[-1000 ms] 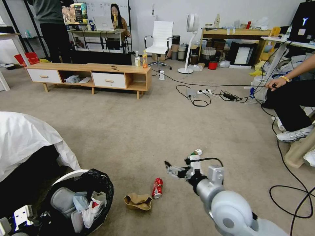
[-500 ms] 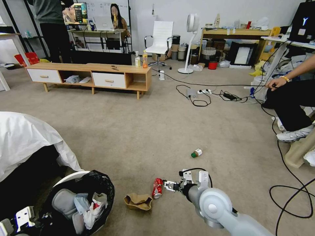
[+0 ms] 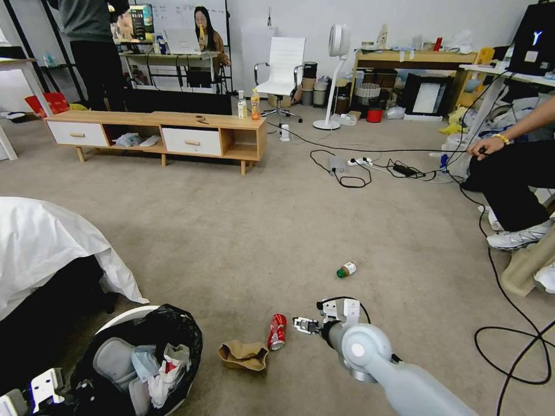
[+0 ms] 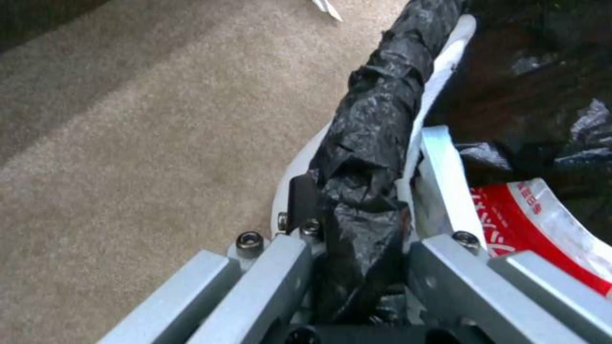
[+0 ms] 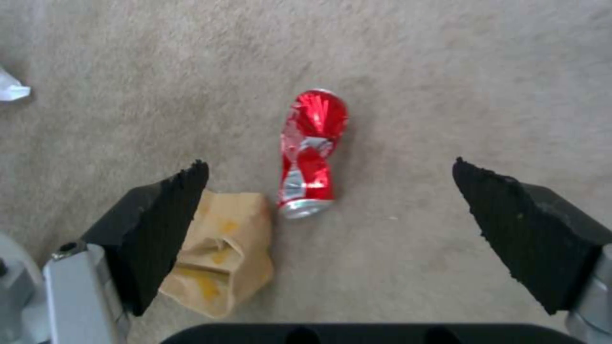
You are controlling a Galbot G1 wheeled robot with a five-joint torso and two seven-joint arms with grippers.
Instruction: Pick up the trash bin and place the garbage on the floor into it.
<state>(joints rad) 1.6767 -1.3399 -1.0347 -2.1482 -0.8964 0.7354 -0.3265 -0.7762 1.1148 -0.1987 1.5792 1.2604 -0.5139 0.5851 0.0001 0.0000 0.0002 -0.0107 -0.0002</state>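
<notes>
The red can lies on the carpet, dented, just ahead of the right end effector, whose pads are spread wide to either side of it. A crumpled brown cardboard scrap rests beside the can. Farther off lies a green-capped bottle. The left end effector grips the bin's bag-covered rim; tissues and a red wrapper sit inside.

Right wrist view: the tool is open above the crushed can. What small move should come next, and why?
Probably move the right tool down and to the left, along its slant, and close on the red can. Its pads are spread wide, the can lies between them on the carpet, apart from the brown cardboard. The left tool grips the trash bin rim.
</notes>
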